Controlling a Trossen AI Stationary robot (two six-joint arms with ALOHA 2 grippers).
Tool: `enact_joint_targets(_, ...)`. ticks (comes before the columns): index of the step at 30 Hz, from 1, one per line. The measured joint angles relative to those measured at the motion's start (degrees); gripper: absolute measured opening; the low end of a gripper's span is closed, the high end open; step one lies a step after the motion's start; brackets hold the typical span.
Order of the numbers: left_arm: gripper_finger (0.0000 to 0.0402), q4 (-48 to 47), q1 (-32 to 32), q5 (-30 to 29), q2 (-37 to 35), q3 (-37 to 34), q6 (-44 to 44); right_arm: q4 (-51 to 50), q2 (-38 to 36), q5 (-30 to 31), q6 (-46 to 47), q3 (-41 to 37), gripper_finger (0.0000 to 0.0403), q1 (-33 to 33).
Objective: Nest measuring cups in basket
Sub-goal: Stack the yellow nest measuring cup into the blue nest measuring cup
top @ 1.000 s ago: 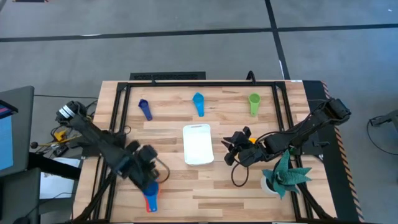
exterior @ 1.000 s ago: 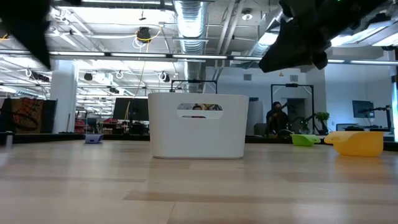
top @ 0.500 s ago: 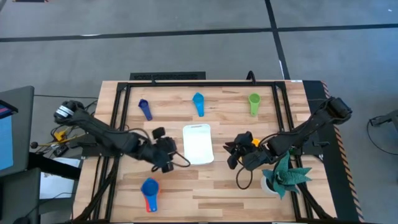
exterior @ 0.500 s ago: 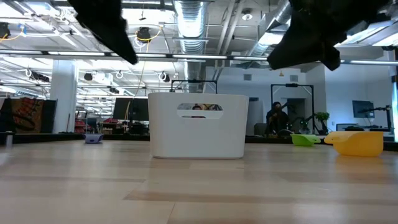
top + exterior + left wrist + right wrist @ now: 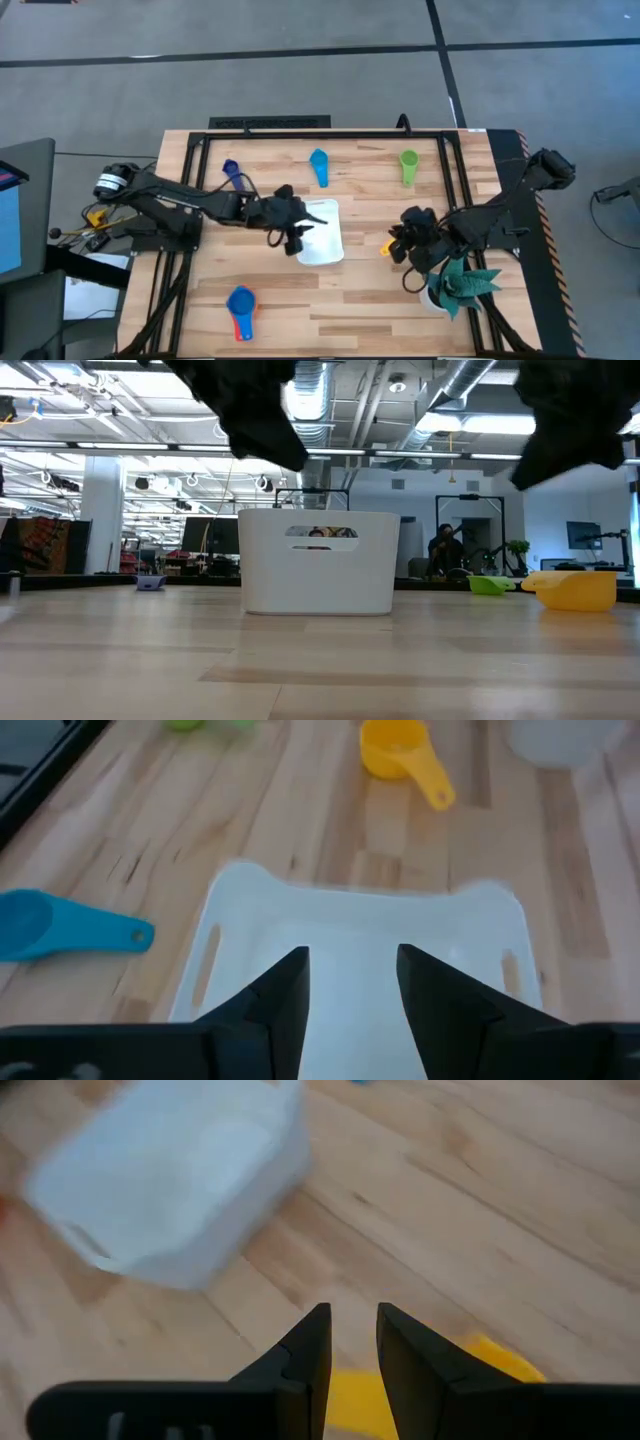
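- My left claw (image 5: 293, 232) hangs over the left rim of the basket (image 5: 325, 245); its fingers (image 5: 285, 995) are parted with nothing between them, and the basket floor beneath looks bare.
- My right claw (image 5: 408, 245) hangs well above the counter (image 5: 350, 300) to the right of the basket, near the yellow cup (image 5: 388, 247). The fingers (image 5: 305, 1345) show a narrow gap and hold nothing; the yellow cup lies just past the tips in the right wrist view.
- No cup is in the basket that I can see. The dark blue cup (image 5: 233, 175), light blue cup (image 5: 319, 166) and green cup (image 5: 408, 166) line the far side of the counter. The blue cup (image 5: 240, 300) sits with a red one (image 5: 243, 325) at the near left.
- The step in hand, I judge, is the right claw taking the yellow cup. I should come down square on the handle or across the bowl's rim, close firmly, then lift clear before swinging over.
- The left claw ought to leave the basket first, or both claws will crowd the same opening.
- The teal paper plant (image 5: 458, 282) stands close behind my right arm, so I should avoid sweeping outward.
- The open boards between the basket and the yellow cup give a short, clear path.
- The near middle of the counter is free for retreat.
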Motion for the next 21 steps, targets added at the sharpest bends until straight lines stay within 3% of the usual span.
enact_joint_targets(7, 0.0141, 3.07, 1.27, 0.0, 5.65, 0.0, -1.04, -21.03, -0.5, -11.6, 9.85, 0.0, 0.0108, -4.45)
enact_joint_targets(13, 0.0141, -1.53, -0.88, -0.02, 5.2, 0.0, -3.84, -21.5, -0.43, -17.7, 1.35, -0.37, 0.0121, -11.86)
enact_joint_targets(21, 0.0141, -5.91, -4.23, -1.77, 0.54, 0.0, -5.53, -19.02, -0.43, -23.91, -10.82, -0.39, 0.019, -23.0)
